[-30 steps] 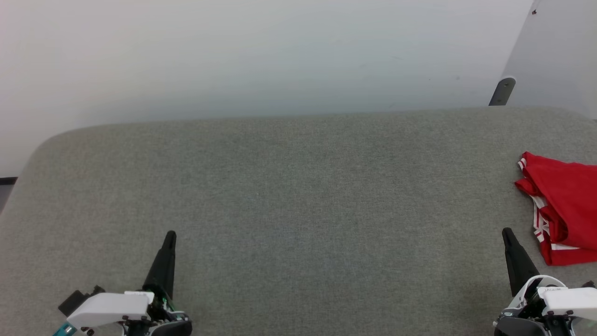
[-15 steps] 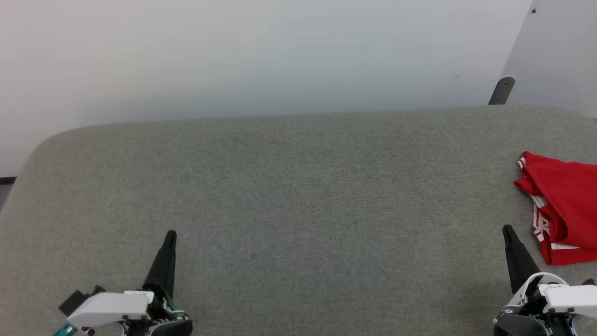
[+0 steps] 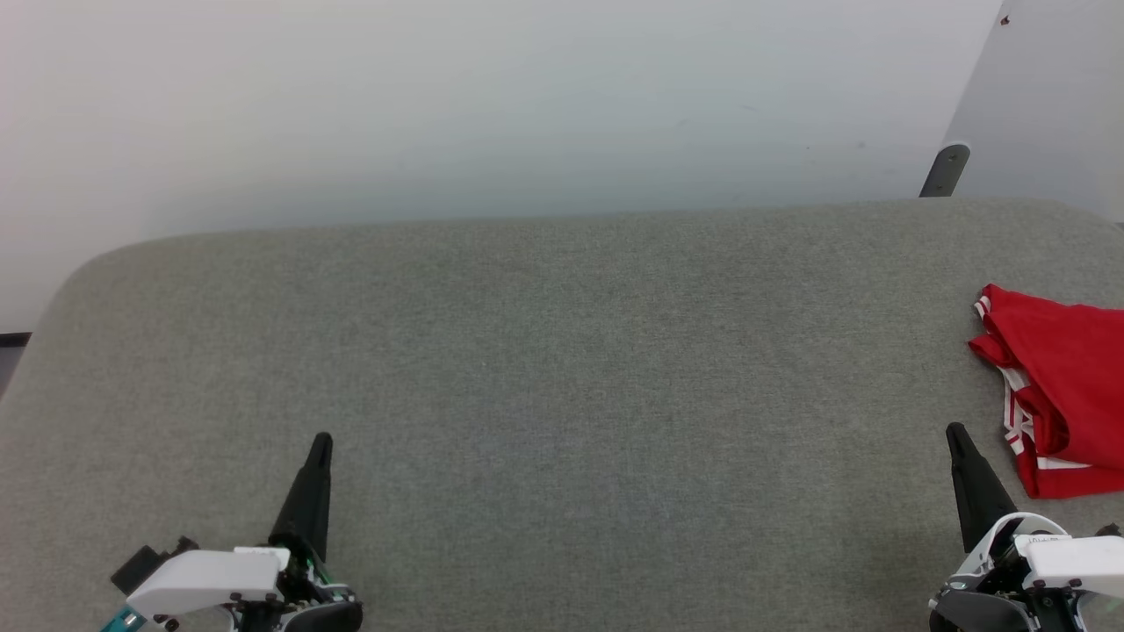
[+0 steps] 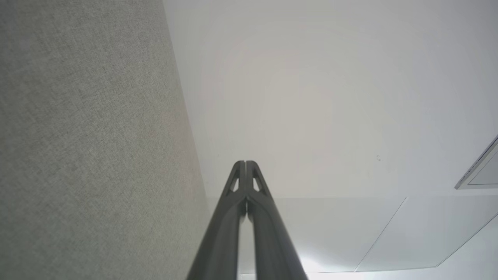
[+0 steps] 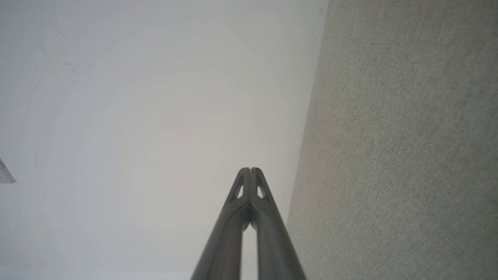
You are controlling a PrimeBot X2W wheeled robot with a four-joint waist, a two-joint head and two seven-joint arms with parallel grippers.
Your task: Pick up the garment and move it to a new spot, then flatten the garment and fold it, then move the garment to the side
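Garment (image 3: 1067, 377) folded at right of grey surface (image 3: 562, 351), left end effector (image 3: 321, 441) and right end effector (image 3: 954, 432) closed, empty

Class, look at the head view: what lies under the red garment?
The red garment lies folded on the grey padded surface, which shows beside it. Anything beneath its folds is hidden; its right side leaves the frame.

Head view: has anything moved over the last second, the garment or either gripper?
Nothing visibly changed. The garment stays folded at the right side of the grey table, untouched. The left gripper and right gripper stay shut near the front edge, holding nothing.
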